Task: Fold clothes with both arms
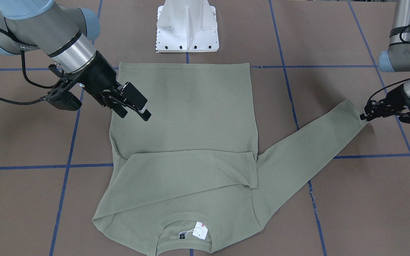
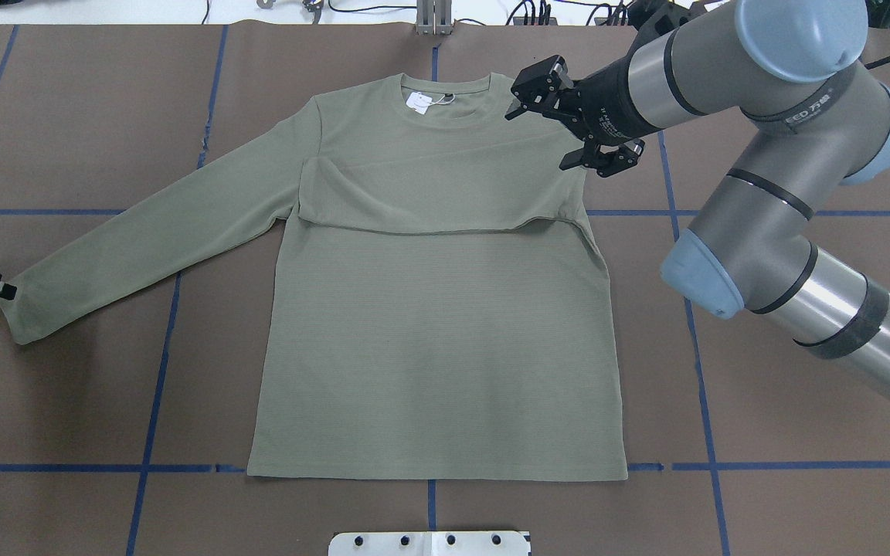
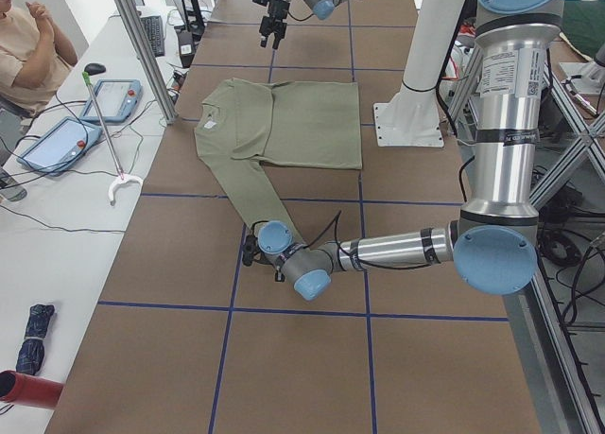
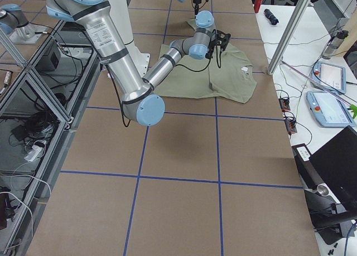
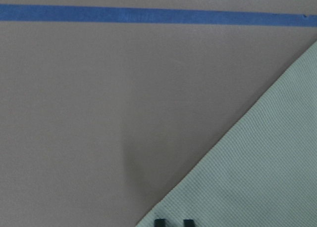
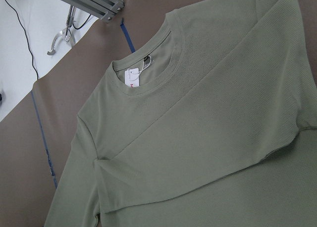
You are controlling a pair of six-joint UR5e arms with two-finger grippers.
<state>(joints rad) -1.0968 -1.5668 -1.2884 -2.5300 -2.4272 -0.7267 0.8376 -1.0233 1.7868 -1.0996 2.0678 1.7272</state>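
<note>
**Front view.** Hazard: the left fingers (image 1: pixel 364 116) sit at the very tip of the outstretched sleeve's cuff. A thin bite there would likely slip or catch one layer only, and a dragging pull could skew the shirt (image 1: pixel 190 117) on the desk (image 1: pixel 351 213). The right fingers (image 1: pixel 135 116) are apart, raised above the shirt's side, holding nothing.

**Overhead view.** Hazard: the other sleeve lies folded across the chest, and a low sweep by the right fingers could undo it. The shirt is flat mid-desk, collar toward the far edge, hem toward the robot. The free sleeve reaches toward the desk's left end.

**Left side view.** The cuff meets the left fingers. The grip is not legible.

**Right side view.** The right fingers hang over the shirt, apart from the cloth.

**Left wrist view.** Two black tips show at the bottom, over the cuff's corner. Whether they are clamped on the cloth cannot be told.

**Right wrist view.** The collar and white tag (image 6: pixel 132 77) lie below. No fingers are shown.
</note>
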